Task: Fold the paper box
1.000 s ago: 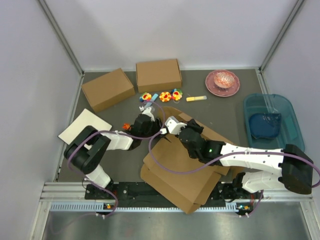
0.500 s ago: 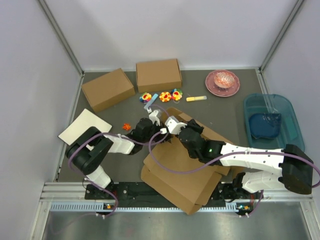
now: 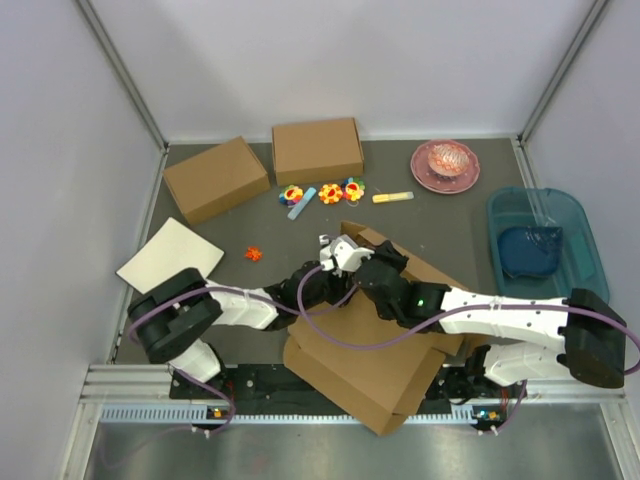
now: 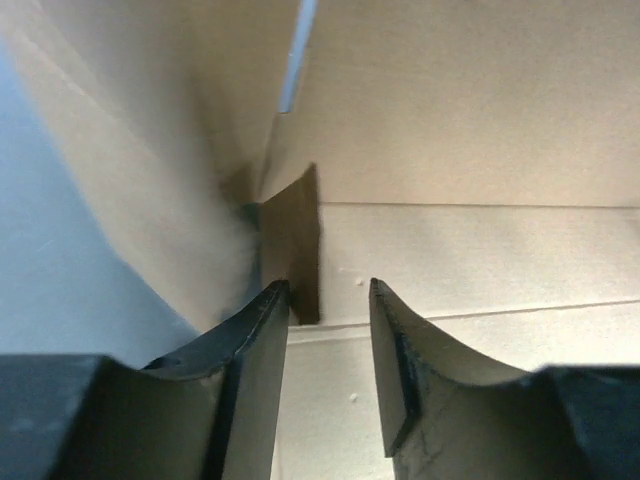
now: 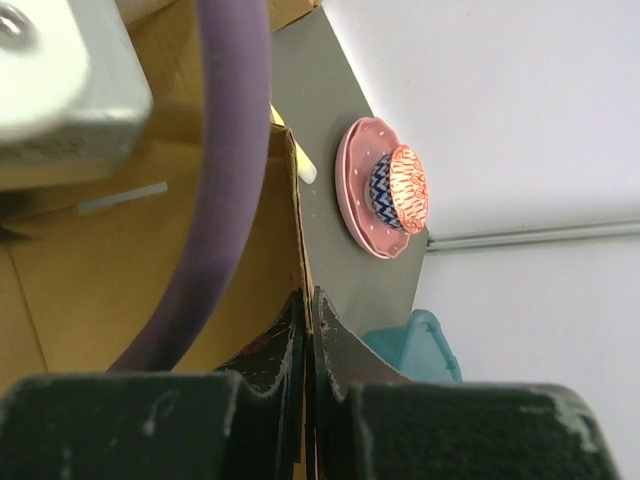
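The paper box (image 3: 370, 355) is a large brown die-cut sheet lying partly folded at the near centre, with a flap raised at its far side. My right gripper (image 3: 376, 272) is shut on the edge of that raised flap (image 5: 298, 215); the jaws (image 5: 306, 305) pinch the thin cardboard edge between them. My left gripper (image 3: 318, 284) sits low against the box's left side, open and empty. In the left wrist view its fingertips (image 4: 325, 295) point at an inner corner of the box (image 4: 470, 150), close to a dark tab and a fold line.
Two formed brown boxes (image 3: 216, 178) (image 3: 317, 150) stand at the back left. An off-white board (image 3: 168, 255) lies at left. Small toys (image 3: 330, 192), a yellow marker (image 3: 392, 197), a pink plate with a bowl (image 3: 445, 165) and a teal bin (image 3: 545, 245) are behind and to the right.
My left arm has swung right and nearer, from beside the toys to the box's left side. The right gripper has stayed shut on the flap.
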